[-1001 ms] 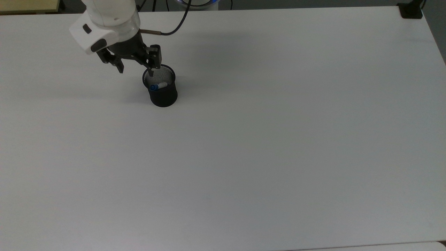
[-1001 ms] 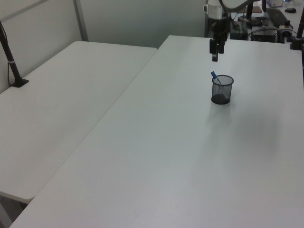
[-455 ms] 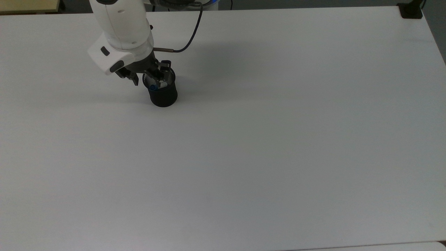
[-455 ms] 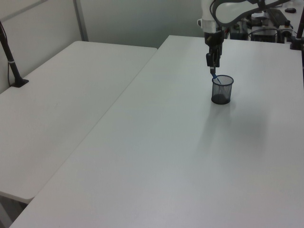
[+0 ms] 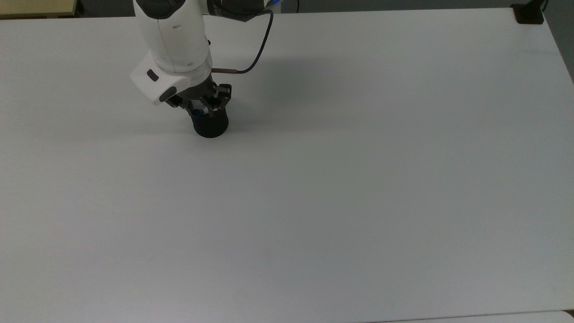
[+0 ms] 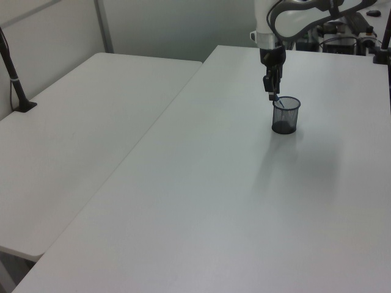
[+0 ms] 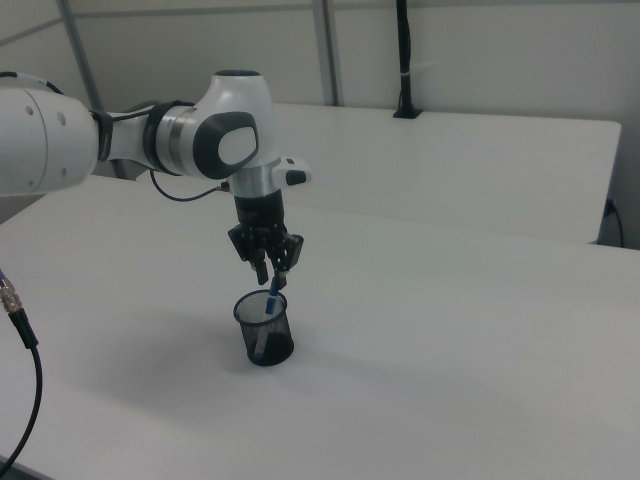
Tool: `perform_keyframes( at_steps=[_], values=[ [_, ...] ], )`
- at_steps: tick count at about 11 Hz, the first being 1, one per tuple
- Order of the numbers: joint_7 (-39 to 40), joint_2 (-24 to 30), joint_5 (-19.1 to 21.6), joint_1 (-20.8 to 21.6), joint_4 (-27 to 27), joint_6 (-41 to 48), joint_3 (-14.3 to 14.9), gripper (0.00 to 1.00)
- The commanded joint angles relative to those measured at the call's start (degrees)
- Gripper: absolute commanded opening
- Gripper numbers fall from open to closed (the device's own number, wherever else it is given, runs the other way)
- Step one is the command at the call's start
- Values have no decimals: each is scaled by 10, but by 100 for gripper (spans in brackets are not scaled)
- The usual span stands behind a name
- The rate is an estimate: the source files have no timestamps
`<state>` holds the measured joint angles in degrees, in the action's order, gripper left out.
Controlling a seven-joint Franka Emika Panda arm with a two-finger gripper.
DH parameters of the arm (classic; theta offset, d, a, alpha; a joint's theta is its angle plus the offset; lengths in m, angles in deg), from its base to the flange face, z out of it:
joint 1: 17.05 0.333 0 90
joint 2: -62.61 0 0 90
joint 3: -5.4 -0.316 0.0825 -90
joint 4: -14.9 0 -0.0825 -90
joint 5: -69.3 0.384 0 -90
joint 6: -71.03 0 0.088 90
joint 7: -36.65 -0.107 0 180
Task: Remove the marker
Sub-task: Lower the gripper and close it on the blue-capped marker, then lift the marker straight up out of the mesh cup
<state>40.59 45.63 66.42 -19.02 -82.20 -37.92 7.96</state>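
Fingers (image 7: 271, 272) closed around marker (image 7: 273, 297) top, marker standing in mesh cup (image 7: 264, 330).

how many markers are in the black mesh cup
1. A slim white-barrelled marker with a blue cap leans in the black mesh cup, its capped end above the rim, right under the pincer. In the top view the pincer covers part of the cup's mouth, so another could be hidden.

Soft, even overhead light leaves the white worktop (image 5: 358, 188) bright and without glare. In the top view a faint broad shadow spreads toward 3 o'clock from the mesh cup (image 5: 210, 123). The left view looks greyer and slightly hazy; the right view is dimmer, with mild softness throughout.
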Motion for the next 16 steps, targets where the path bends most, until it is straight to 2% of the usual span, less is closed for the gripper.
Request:
perform_keyframes(
  at_steps=[1, 3, 7, 9, 11, 13, 15, 16],
  values=[
    [-10, 6, -12, 2, -15, -27, 0, 23],
    [-10, 6, -12, 2, -15, -27, 0, 13],
    [-10, 18, -8, -2, -9, -18, 1, 11],
    [-4, 59, -5, -12, -5, -17, 5, 11],
    [-4, 75, 0, -15, 37, 27, 5, 11],
    [-4, 76, 32, -11, 74, 69, 3, 12],
    [-10, 77, 49, 11, 74, 91, -3, 12],
    [-12, 75, 52, 40, 68, 97, -2, 12]
  ],
)
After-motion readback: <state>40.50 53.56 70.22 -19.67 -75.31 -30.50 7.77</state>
